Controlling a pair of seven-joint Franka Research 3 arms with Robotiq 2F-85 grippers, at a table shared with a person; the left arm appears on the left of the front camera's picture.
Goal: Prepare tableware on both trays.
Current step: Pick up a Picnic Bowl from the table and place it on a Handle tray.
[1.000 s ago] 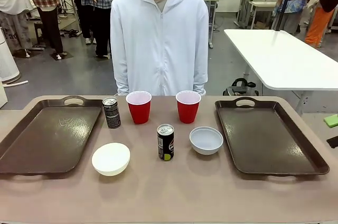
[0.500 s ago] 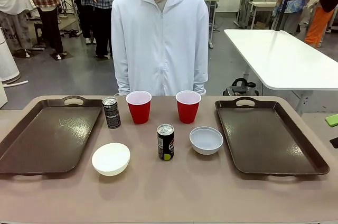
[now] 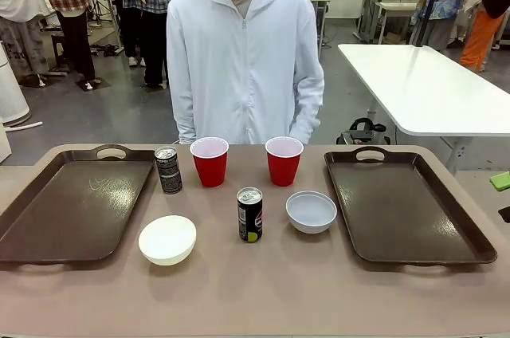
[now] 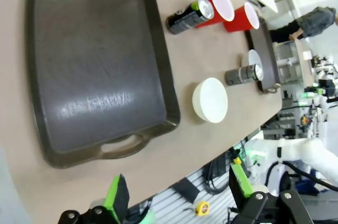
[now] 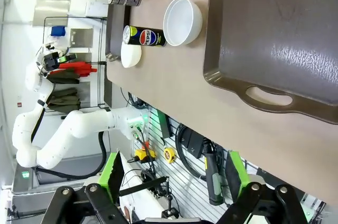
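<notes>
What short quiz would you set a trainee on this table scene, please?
1. True or false: the left tray and the right tray already hold tableware.
2. Which bowl sits nearer the right tray? A: the cream-white bowl. B: the grey-blue bowl.
3. How many red cups stand upright on the table?
Key: 1 false; 2 B; 3 two.

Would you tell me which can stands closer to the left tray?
The far can, right beside that tray's rim; the other can stands mid-table.
</notes>
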